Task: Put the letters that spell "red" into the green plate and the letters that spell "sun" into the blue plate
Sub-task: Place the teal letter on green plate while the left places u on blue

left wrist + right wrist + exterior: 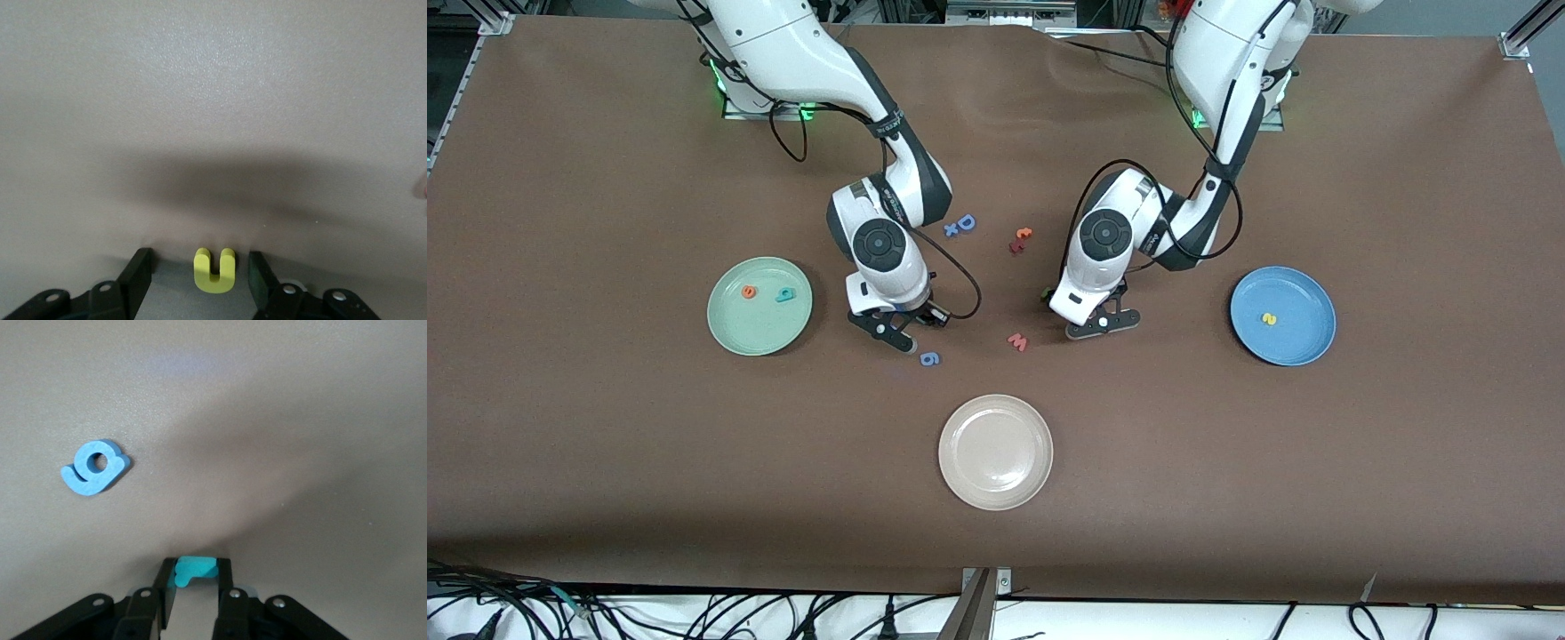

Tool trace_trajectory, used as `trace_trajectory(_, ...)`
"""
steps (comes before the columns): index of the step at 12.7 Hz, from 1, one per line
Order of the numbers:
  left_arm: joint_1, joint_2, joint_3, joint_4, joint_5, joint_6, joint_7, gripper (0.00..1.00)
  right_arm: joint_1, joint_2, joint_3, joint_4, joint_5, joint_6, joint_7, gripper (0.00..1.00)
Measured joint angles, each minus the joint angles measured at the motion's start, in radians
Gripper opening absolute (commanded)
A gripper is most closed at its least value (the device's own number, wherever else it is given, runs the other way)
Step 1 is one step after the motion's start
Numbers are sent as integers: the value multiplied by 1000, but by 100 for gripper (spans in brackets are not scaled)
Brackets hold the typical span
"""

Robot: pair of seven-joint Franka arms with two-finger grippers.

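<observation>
From the front, you see the green plate [759, 306] toward the right arm's end of the counter [605, 462], with an orange letter [749, 292] and a teal letter [785, 295] in it. The blue plate [1282, 316] sits toward the left arm's end and has a yellow letter [1268, 318] in it. A cream plate [995, 452] lies nearest the camera.

In the left wrist view, your left gripper [202, 272] has its jaws apart around the olive-green "u" [214, 270], not touching it.

In the right wrist view, your right gripper [196, 581] squeezes a teal letter piece [195, 569]. A blue "g" shape [95, 467] lies near on the counter.
</observation>
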Motion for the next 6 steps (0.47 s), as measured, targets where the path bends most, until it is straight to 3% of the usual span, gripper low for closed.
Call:
trace_trajectory(4,0,-4,1,3,0,-1,0,30,0,-6,-32,5,0,-18,-13,20)
trace_trajectory(6,0,-5,2,4,0,-1,0,27,0,-20,-55,16,0,-59,-43,20)
